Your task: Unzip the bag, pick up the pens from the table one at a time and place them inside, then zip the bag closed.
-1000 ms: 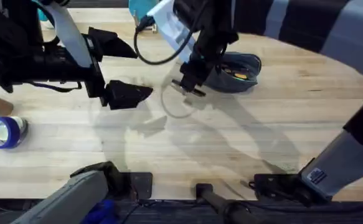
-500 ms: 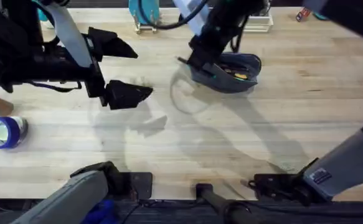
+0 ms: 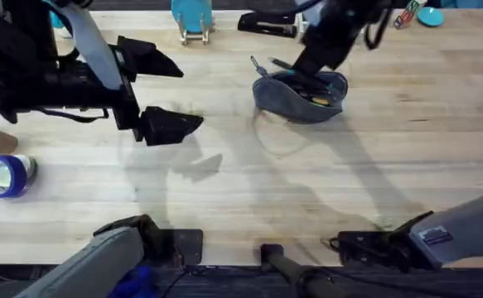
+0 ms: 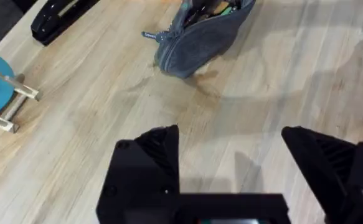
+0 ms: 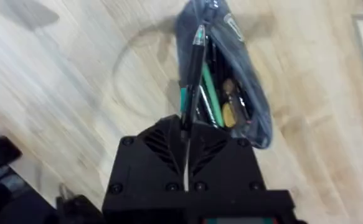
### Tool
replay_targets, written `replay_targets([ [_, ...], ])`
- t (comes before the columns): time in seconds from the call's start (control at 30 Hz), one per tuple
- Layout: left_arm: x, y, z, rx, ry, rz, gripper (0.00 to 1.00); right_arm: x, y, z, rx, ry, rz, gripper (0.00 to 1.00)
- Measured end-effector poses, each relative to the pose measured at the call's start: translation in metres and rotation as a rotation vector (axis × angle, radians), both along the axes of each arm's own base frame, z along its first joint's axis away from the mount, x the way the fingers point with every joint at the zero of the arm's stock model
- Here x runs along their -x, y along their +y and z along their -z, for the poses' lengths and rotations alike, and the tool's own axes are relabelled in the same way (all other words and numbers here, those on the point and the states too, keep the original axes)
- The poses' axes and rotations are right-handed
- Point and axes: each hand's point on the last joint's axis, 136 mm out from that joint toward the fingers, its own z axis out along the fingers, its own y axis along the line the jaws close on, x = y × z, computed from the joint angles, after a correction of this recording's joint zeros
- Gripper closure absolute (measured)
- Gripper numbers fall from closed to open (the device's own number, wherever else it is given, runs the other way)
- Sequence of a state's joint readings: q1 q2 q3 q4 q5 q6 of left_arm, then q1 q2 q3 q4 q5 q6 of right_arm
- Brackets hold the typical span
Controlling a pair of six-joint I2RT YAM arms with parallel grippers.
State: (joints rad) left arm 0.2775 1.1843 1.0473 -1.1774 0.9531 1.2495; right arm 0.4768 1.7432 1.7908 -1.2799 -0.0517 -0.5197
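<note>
Nearest me, at the left edge of the bench (image 3: 249, 199), a roll of blue tape (image 3: 5, 176) lies flat on the wood. Just beyond it my left claw (image 3: 175, 95) hangs over the left half of the bench, its two black fingers spread wide with nothing between them; in my left wrist view the same fingers (image 4: 150, 162) stand well apart above bare planks.

Farther out, right of centre, the bag (image 3: 301, 95) lies on the bench, grey and oblong, its zipper open so the mouth gapes upward. Several items already lie inside, among them something green and something yellow-brown. From my left wrist view the bag (image 4: 200, 37) shows its rounded end and a zipper pull sticking out towards the left.

My right claw (image 3: 320, 60) is over the far edge of the bag, clamped narrow on a pen (image 5: 193, 74). In my right wrist view the dark pen runs from between my fingers out over the open mouth of the bag (image 5: 231, 81), its tip near the bag's far end.

Beyond the bag, along the far edge of the bench, a black stapler (image 3: 266, 25) lies left of my right arm, and a blue stand (image 3: 191, 18) sits farther left.
</note>
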Motion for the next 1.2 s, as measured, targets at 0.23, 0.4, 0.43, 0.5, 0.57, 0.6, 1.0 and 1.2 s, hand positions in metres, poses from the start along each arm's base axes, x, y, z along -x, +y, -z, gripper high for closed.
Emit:
replay_targets([
  [0.23, 0.000, 0.000, 0.000, 0.000, 0.000, 0.000, 0.007, -0.008, -0.036, -0.015, -0.021, -0.029, -0.004, 0.967],
  [0.4, 0.000, 0.000, 0.000, 0.000, 0.000, 0.000, 0.007, -0.017, -0.058, -0.017, -0.084, -0.024, 0.010, 0.967],
  [0.43, 0.000, 0.000, 0.000, 0.000, 0.000, 0.000, 0.007, -0.019, -0.061, -0.018, -0.097, -0.025, 0.011, 0.967],
  [0.5, 0.000, 0.000, 0.000, 0.000, 0.000, 0.000, 0.007, -0.022, -0.065, -0.016, -0.125, -0.027, 0.003, 0.968],
  [0.57, 0.000, 0.000, 0.000, 0.000, 0.000, 0.000, 0.007, -0.023, -0.067, -0.011, -0.139, -0.020, -0.002, 0.967],
  [0.6, 0.000, 0.000, 0.000, 0.000, 0.000, 0.000, 0.008, -0.023, -0.068, -0.007, -0.145, -0.016, -0.004, 0.967],
  [1.0, 0.000, 0.000, 0.000, 0.000, -0.001, 0.000, 0.008, -0.012, -0.068, 0.029, -0.150, 0.055, -0.034, 0.968],
  [1.2, 0.000, 0.000, 0.000, -0.001, -0.002, 0.000, 0.007, -0.009, -0.068, 0.033, -0.146, 0.058, -0.074, 0.968],
])
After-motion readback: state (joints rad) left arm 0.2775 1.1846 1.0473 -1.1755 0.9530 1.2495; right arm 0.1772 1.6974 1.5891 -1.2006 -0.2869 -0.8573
